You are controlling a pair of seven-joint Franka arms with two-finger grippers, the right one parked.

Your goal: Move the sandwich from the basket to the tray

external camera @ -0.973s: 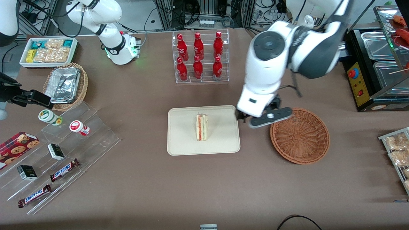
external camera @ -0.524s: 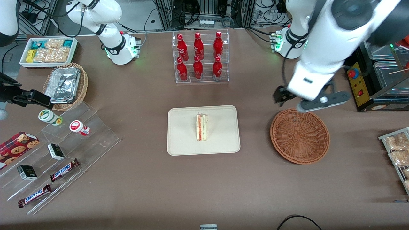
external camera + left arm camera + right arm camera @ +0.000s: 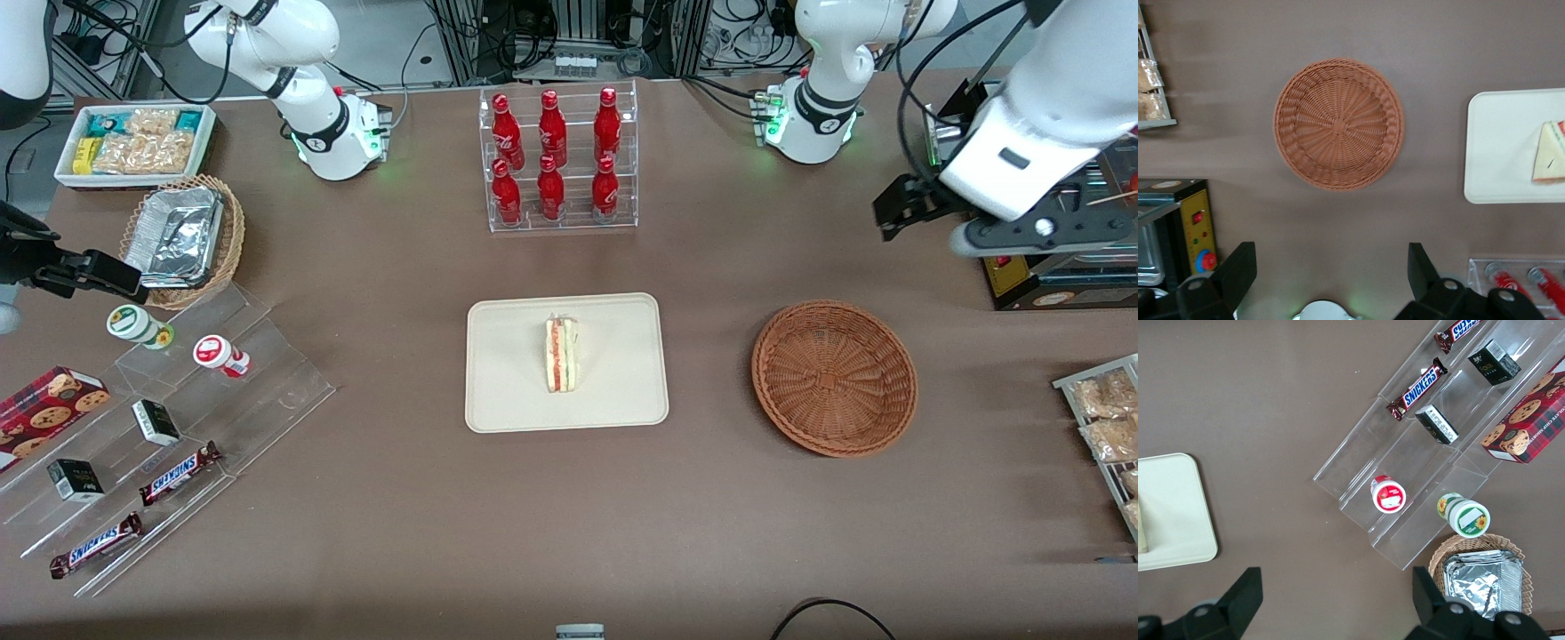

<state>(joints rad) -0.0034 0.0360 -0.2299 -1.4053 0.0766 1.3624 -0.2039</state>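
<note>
Your sandwich (image 3: pixel 561 356) sits on the tray (image 3: pixel 507 400) at the centre of the front frame, resting on its side with its long axis running up and down the picture, filling edge showing. The basket (image 3: pixel 834 378) at right of centre holds nothing. Your end effector (image 3: pixel 898 209) hangs at the upper right of the frame, high over the worktop (image 3: pixel 569 516), well apart from both tray and basket. In the wrist view its two fingers (image 3: pixel 1237 273) are spread wide with nothing between them. From the end effector the sandwich lies far off toward the parked arm's end and nearer the front camera, with the basket in between. By the look of it the placing is done, and you have no grasp left to make.
</note>
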